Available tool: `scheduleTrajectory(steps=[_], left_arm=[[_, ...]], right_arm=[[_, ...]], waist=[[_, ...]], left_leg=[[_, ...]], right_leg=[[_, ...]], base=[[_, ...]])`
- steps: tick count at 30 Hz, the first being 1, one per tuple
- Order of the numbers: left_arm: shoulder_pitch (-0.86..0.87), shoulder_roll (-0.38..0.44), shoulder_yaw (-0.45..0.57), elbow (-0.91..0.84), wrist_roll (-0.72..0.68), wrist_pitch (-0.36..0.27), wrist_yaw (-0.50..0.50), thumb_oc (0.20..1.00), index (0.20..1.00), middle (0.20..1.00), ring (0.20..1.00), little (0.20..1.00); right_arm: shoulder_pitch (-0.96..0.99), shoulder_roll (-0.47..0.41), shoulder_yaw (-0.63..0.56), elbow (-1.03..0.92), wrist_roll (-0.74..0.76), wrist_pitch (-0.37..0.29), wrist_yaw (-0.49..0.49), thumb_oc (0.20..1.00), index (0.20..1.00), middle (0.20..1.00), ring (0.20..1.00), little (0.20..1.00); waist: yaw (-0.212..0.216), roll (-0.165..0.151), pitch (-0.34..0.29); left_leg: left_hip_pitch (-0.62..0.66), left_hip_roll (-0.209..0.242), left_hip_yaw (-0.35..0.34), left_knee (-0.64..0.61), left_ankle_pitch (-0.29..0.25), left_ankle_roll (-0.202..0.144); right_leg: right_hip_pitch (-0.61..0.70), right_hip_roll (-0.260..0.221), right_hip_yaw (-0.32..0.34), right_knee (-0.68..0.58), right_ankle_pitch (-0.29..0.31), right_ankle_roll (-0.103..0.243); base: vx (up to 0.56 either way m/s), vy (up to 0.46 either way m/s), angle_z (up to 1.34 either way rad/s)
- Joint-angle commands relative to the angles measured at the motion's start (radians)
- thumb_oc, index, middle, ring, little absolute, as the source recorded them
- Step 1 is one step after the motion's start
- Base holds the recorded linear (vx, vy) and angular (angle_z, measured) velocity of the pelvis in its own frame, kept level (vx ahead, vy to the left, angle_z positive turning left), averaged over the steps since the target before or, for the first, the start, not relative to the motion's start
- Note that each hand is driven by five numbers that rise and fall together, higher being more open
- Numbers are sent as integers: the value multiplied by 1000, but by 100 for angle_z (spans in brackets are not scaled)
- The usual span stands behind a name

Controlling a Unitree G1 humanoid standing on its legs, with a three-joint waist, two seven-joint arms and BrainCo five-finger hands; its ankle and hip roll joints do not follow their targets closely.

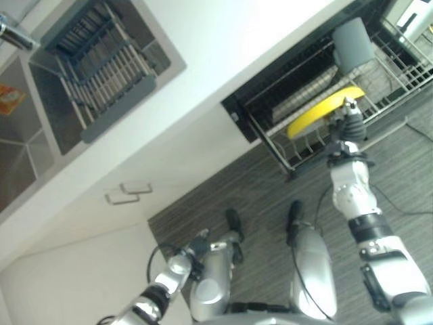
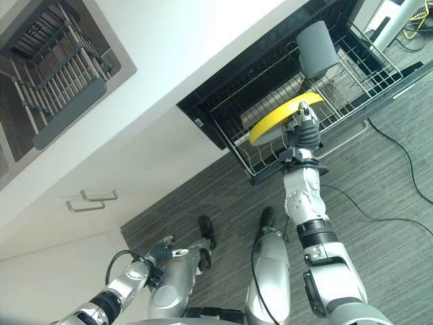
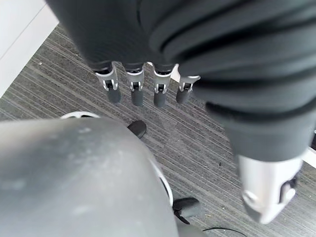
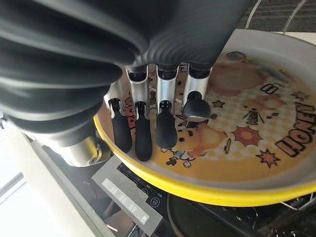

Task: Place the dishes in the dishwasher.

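**Yellow plate going into the dishwasher rack, not let go yet**

So the right hand (image 2: 302, 128) has a yellow-rimmed plate (image 2: 274, 116) with a cartoon print on its face, and it's holding it over the pulled-out lower rack (image 2: 352, 80) of the dishwasher. In the right wrist view the fingers (image 4: 148, 128) lie curled across the printed face with the thumb tucked behind the rim, so I'd call that a proper grip on the plate. A grey pot or container (image 2: 316, 46) sits in the rack at about 1 o'clock from the plate.

The left hand (image 3: 143, 89) just hangs low over the floor, fingers relaxed, holding nothing.

My read: we're mid-placement. The next move probably needs the plate lowered between the rack's wires, then released. Whether the plate already touches the wires, can't tell.
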Motion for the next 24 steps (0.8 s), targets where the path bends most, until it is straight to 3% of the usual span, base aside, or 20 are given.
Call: scheduleTrajectory(steps=[1,5,6,12,22,23,24], left_arm=[[29,18,-22,-29,-44,-7,24,1000,1000,1000,1000,1000],[26,11,-26,-30,-52,-12,42,1000,1000,1000,1000,1000],[22,7,-29,-23,-60,-18,50,1000,1000,1000,1000,1000],[23,6,-32,-32,-71,-13,68,1000,1000,1000,1000,1000],[33,30,-18,-52,-51,0,52,1000,1000,1000,1000,1000],[34,39,-14,-60,-49,4,53,1000,1000,1000,1000,1000],[33,40,-13,-62,-48,6,53,1000,1000,1000,1000,1000]], right_arm=[[-13,-29,-29,-64,-94,-76,-99,200,200,200,200,200],[11,-9,-17,-43,-99,-119,-137,200,200,200,200,200],[25,-6,-20,-38,-133,-125,-192,200,200,200,200,200],[5,-24,-19,29,-280,-73,-291,200,200,200,200,200],[-106,-145,-16,108,-565,95,-353,200,200,200,200,200],[-124,-175,-9,114,-645,164,-356,200,200,200,200,200],[-128,-180,-7,116,-657,174,-355,200,200,200,200,200]], waist=[[-21,-13,-12],[-23,-14,-12],[-27,-16,-12],[-20,-12,-12],[13,-22,-12],[20,-29,-12],[22,-30,-12]], left_leg=[[-58,49,-63,100,-47,-9],[-69,47,-59,102,-48,-5],[-75,47,-57,104,-49,-6],[-92,46,-55,113,-52,-4],[-88,45,-66,129,-63,-2],[-94,45,-70,139,-67,-2],[-95,46,-70,140,-68,-1]], right_leg=[[33,8,35,2,-72,29],[20,11,39,7,-73,27],[15,11,38,7,-73,27],[0,13,43,13,-74,24],[17,11,22,35,-88,19],[18,12,15,40,-91,18],[19,12,14,40,-91,18]], base=[[0,0,0],[0,0,0],[0,0,0],[0,0,0],[7,-7,5],[6,-22,13],[2,-34,11]])
